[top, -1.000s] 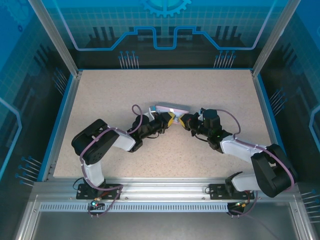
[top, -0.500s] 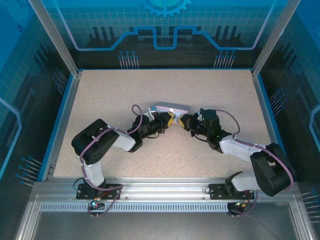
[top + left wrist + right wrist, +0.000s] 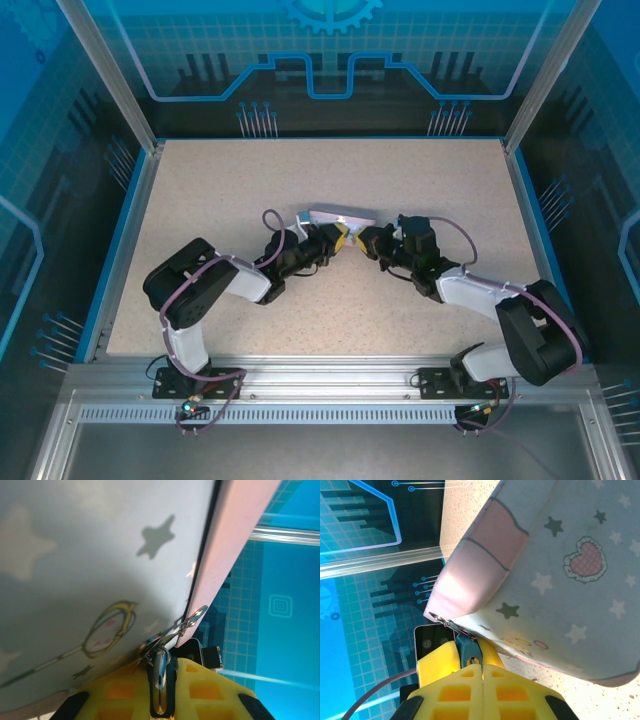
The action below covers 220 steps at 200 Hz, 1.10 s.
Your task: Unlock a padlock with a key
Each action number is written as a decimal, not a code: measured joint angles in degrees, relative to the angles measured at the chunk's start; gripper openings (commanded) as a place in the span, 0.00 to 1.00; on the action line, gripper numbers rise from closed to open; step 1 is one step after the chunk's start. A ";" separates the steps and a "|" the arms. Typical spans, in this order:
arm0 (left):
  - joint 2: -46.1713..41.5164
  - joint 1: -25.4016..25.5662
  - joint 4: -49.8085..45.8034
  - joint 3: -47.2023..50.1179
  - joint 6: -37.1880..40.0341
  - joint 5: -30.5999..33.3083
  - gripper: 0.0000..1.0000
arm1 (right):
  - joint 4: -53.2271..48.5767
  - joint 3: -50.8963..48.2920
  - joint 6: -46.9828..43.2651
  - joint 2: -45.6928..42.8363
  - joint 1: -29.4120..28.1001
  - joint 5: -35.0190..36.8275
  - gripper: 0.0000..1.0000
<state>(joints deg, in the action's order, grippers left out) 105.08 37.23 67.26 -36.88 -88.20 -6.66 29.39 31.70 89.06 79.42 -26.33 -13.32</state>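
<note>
Your L end effector [image 3: 342,238] pinches the padlock [image 3: 468,651] at the hasp [image 3: 445,622] of the tin [image 3: 560,580], prob. to stop it swinging; R end effector [image 3: 367,240], clamped shut, sits opposite, likely presenting the key.

Pastel blue with stars and pink trim on tin [image 3: 560,555]; bluish-grey on padlock [image 3: 468,651]; yellow on pads [image 3: 510,690]; speckled beige on table [image 3: 200,200].

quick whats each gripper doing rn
left gripper: closed on the padlock
right gripper: closed, tips at the padlock, held thing cannot be told
</note>
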 measured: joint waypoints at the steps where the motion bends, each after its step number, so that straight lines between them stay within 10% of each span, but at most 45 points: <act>1: 0.00 0.00 0.00 0.00 0.00 0.00 0.00 | 0.00 0.07 -0.11 0.04 0.00 -0.02 0.00; 220: 0.00 -0.37 -0.02 0.37 0.00 2.23 0.00 | 7.04 0.92 -7.28 5.75 2.03 -4.70 0.00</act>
<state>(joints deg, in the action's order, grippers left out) 105.08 36.86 67.24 -36.51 -88.20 -4.43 36.42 32.62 81.78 85.17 -24.29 -18.02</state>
